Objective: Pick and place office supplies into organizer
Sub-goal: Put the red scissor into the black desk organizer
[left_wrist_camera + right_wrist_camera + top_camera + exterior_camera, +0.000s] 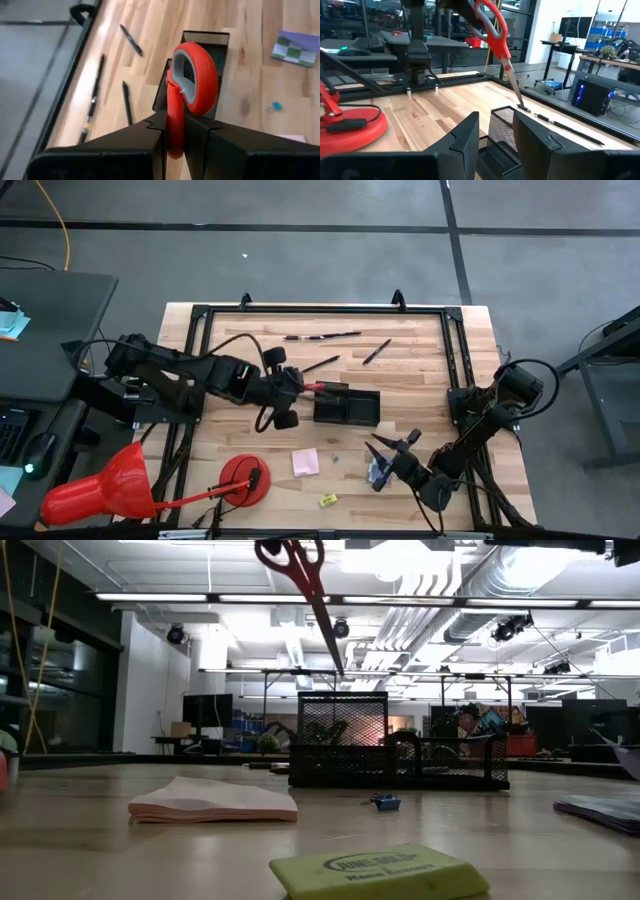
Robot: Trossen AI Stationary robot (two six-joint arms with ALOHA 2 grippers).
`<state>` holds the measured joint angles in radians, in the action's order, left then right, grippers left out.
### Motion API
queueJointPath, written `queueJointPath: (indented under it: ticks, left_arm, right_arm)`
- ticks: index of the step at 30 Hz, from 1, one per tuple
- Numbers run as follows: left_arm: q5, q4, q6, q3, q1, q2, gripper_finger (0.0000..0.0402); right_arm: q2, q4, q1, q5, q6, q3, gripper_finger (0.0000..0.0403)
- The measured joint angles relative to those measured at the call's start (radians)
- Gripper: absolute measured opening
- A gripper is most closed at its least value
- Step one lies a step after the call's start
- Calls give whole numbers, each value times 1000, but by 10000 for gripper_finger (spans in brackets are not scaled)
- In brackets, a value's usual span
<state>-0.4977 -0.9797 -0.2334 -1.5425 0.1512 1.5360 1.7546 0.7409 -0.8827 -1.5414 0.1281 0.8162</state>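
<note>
Left tool point(175, 131) clenched on our scissors point(187, 95) above the organizer point(347, 406); tilted blades may snag its left rim

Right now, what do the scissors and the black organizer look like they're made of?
Scissors: glossy red handles with grey lining, probably plastic; the blades look like dull metal. Organizer: black wire mesh, likely coated metal, since the room shows through its walls.
</note>
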Motion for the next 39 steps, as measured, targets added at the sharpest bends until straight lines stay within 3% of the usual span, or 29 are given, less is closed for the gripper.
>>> queueJointPath:
  ticks: [19,29,39]
  left_arm:
    - [386,27,146,1,-202,134,20]
    - [374,37,179,1,-245,238,51]
    - [364,37,184,1,-243,216,46]
  right_arm:
    - [0,-83,15,8,84,0,110]
    - [0,-162,15,8,187,0,110]
    - [0,-170,19,8,186,0,110]
